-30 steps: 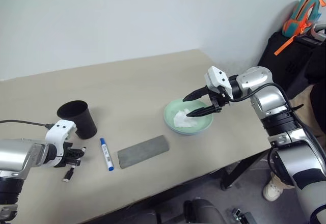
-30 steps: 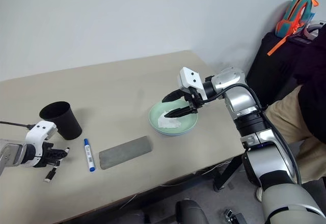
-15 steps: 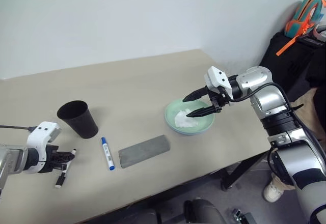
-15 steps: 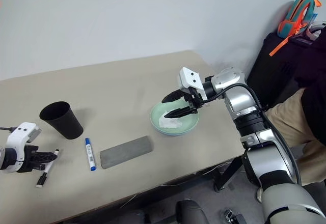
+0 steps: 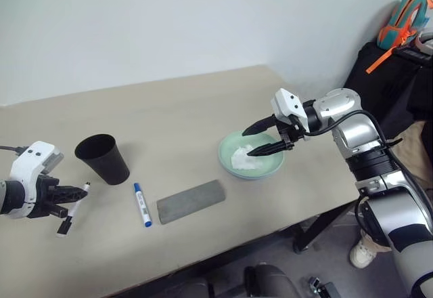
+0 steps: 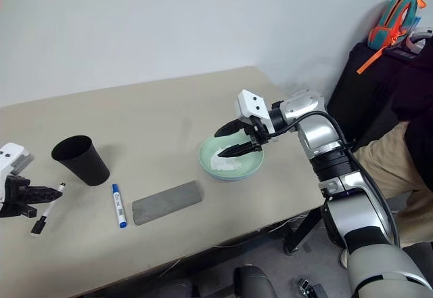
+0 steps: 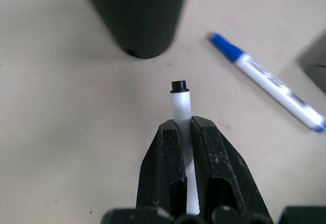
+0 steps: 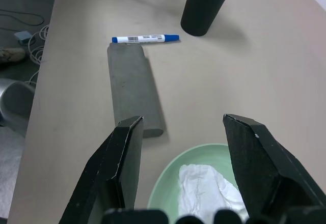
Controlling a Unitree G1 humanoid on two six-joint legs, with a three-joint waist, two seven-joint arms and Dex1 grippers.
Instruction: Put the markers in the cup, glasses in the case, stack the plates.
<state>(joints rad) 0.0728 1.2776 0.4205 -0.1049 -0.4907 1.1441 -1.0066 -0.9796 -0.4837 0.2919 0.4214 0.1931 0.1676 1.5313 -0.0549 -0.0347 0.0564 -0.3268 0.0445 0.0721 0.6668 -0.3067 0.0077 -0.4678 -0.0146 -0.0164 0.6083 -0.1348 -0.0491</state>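
Note:
My left gripper (image 7: 181, 126) is shut on the black-capped marker (image 7: 180, 101), holding it tilted above the table just left of the black cup (image 5: 103, 158). On the table between the cup and the closed grey case (image 5: 191, 201) lies the blue-capped marker (image 5: 142, 204). The right gripper (image 5: 261, 139) hangs open over the mint green plate (image 5: 276, 168), which holds a crumpled white tissue (image 5: 242, 157). The glasses are out of view.
A black bag (image 5: 385, 74) with an orange strap stands beyond the table's right end, and a person's leg (image 6: 399, 169) shows beside it. The table's front edge runs close below the case and the markers.
My left gripper has lifted the black-capped marker off the table and carried it up and to the left. The right arm has not moved.

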